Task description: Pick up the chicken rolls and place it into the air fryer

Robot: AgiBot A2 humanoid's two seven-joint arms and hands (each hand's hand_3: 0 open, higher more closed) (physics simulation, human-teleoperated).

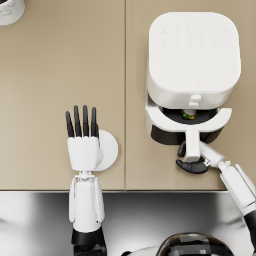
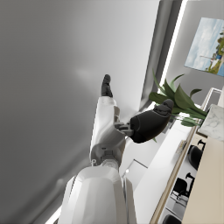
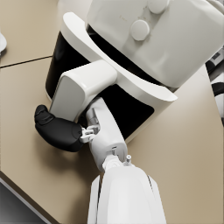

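Observation:
The white air fryer (image 1: 192,55) stands at the right of the tan counter, its drawer (image 1: 187,122) pulled partly out. In the drawer's dark gap shows a small yellow-green piece, the chicken rolls (image 1: 188,115), mostly hidden by the fryer's body. My right hand (image 1: 192,162) grips the drawer's white handle (image 1: 191,145); in the right wrist view the dark hand (image 3: 59,131) wraps under the handle (image 3: 83,94). My left hand (image 1: 82,137) hovers flat with its fingers spread, holding nothing, over the left part of a round white plate (image 1: 110,150).
A white round container (image 1: 10,10) sits at the counter's far left corner. A seam (image 1: 125,75) runs down the counter's middle. The counter's front edge meets a shiny metal strip (image 1: 150,210) near my body.

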